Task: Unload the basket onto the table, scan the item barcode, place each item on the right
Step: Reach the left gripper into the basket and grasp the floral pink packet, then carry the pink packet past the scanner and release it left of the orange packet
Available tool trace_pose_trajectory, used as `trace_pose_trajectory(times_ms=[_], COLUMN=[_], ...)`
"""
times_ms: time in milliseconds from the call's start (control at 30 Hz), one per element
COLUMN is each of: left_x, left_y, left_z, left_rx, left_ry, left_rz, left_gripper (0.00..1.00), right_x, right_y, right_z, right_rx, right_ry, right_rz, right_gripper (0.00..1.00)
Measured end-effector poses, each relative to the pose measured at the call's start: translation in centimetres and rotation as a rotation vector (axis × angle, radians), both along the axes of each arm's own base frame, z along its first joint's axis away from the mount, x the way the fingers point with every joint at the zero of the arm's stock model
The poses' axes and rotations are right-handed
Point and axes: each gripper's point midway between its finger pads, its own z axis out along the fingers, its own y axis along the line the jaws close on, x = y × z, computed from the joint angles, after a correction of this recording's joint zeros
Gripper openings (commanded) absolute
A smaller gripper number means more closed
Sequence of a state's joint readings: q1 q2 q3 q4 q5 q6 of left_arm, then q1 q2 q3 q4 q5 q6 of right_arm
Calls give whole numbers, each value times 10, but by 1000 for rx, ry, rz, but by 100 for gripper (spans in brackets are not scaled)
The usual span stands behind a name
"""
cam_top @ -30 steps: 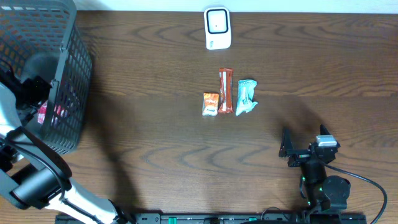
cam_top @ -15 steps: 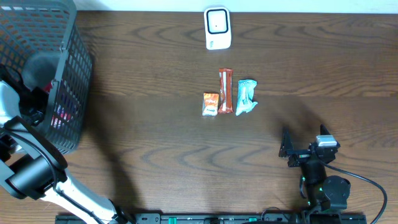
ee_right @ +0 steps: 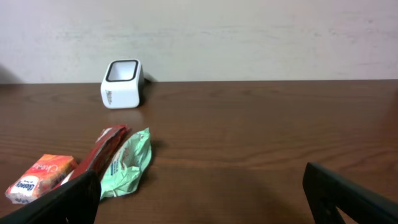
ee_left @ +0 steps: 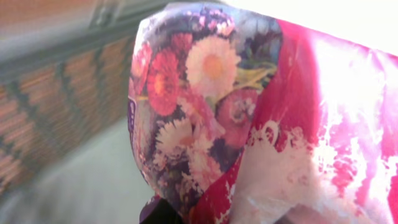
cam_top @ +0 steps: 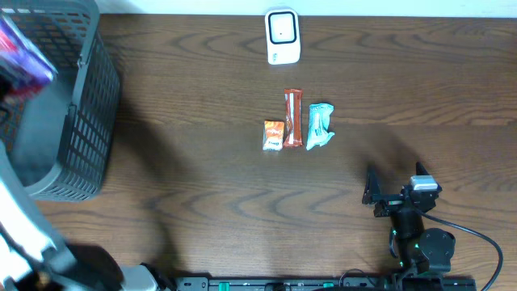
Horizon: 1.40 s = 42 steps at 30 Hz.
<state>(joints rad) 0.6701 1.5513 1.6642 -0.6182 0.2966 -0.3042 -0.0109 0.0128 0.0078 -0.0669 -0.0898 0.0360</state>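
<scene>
The item is a glossy packet (ee_left: 211, 106) printed with red and white flowers on pink and purple. It fills the left wrist view, and my left gripper (ee_left: 186, 214) is shut on its lower edge, with only a dark fingertip showing. In the overhead view the packet (cam_top: 24, 52) is a blurred streak lifted above the basket (cam_top: 81, 121) at the far left. The white scanner (cam_top: 283, 36) stands at the table's back centre and also shows in the right wrist view (ee_right: 122, 83). My right gripper (ee_right: 202, 199) is open and holds nothing, low over the table at the front right (cam_top: 396, 182).
In the middle of the table lie an orange packet (cam_top: 274, 134), a red-brown bar (cam_top: 292, 118) and a mint-green packet (cam_top: 320, 125), side by side below the scanner. The grey mesh basket fills the back-left corner.
My left gripper has shut on the flowery packet inside the basket and risen fast with it, toward the camera. The right arm and the table items have not moved.
</scene>
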Motion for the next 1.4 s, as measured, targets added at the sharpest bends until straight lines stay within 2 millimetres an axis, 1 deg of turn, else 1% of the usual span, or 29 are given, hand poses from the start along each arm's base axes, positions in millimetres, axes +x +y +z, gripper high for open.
trace_pose_trajectory(times_ms=[67,100,167,233,267,367,400,467,533,600,667,700,867,967,1067,1133,1233,1300,1400], left_x=[-4,-6,-7,-3,0,16,23,33,42,47,52,55,63,66,67,66,64,65,68], left_y=[-16,-26,-45,-69,-80,-130,-153,-190,-228,-259,-284,-296,-342,-366,-387,-399,-408,-408,-399], left_z=[40,55,76,90,94,98,97,92,82,63,35,18,-69,-116,-157,-181,-216,-233,-249], left_rx=[36,45,42,27,16,-25,-40,-56,-68,-94,-122,-136,-169,-180,-186,-193,-206,-207,-171], left_ry=[-104,-147,-210,-256,-272,-294,-292,-280,-253,-192,-103,-45,225,353,452,512,591,624,660], left_rz=[-34,-51,-90,-150,-181,-322,-385,-491,-596,-674,-720,-737,-794,-831,-863,-881,-892,-885,-847], left_gripper=[7,7,7,7,7,7,7,7,7,7,7,7,7,7,7,7,7,7,8], right_x=[0,0,0,0,0,0,0,0,0,0,0,0,0,0,0,0,0,0,0], right_y=[0,0,0,0,0,0,0,0,0,0,0,0,0,0,0,0,0,0,0], right_z=[0,0,0,0,0,0,0,0,0,0,0,0,0,0,0,0,0,0,0], right_rx=[0,0,0,0,0,0,0,0,0,0,0,0,0,0,0,0,0,0,0], right_ry=[0,0,0,0,0,0,0,0,0,0,0,0,0,0,0,0,0,0,0], right_rz=[0,0,0,0,0,0,0,0,0,0,0,0,0,0,0,0,0,0,0], right_gripper=[99,99,99,99,99,99,99,99,99,99,99,99,99,99,99,99,99,99,99])
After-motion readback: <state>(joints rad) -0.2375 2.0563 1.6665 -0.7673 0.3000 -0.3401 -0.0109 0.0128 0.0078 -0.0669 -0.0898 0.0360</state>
